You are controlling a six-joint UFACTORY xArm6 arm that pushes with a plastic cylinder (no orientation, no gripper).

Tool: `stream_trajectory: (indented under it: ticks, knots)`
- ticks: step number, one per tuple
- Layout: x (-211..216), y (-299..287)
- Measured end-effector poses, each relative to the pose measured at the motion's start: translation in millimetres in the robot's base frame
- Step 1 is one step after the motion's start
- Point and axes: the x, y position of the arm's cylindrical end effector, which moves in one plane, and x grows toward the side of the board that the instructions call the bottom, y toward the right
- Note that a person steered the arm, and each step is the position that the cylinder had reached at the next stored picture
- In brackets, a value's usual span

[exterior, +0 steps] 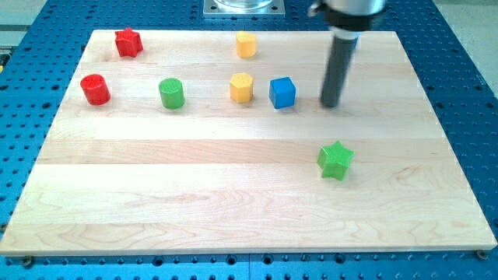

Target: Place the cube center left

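Dark upright rod sets my tip (331,104) on the wooden board (233,194), just right of the blue cube (282,92), gripping nothing

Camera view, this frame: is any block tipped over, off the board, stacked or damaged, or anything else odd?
Nothing stands out. All eight blocks sit flat and apart on the wooden board: none overhangs an edge or looks damaged. My tip rests just to the view's right of the blue cube, with a small gap, not touching it.

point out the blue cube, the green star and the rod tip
blue cube (282,92), camera view, middle of its front face
green star (335,160), camera view, centre of its top
my tip (331,105), camera view, rod's very lower end
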Motion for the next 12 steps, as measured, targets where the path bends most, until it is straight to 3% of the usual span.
stream_trajectory:
  ticks: [3, 5, 6, 7, 9, 10, 11, 12]
  knots:
    - [-37.4, -32.2]
    - [2.7, -108.8]
    - [13.7, -117.3]
    - [70.5, -207.9]
    - [84.6, -253.2]
    - [84.6, -324.4]
    - [95.7, -317.4]
    - [110.7, -353.4]
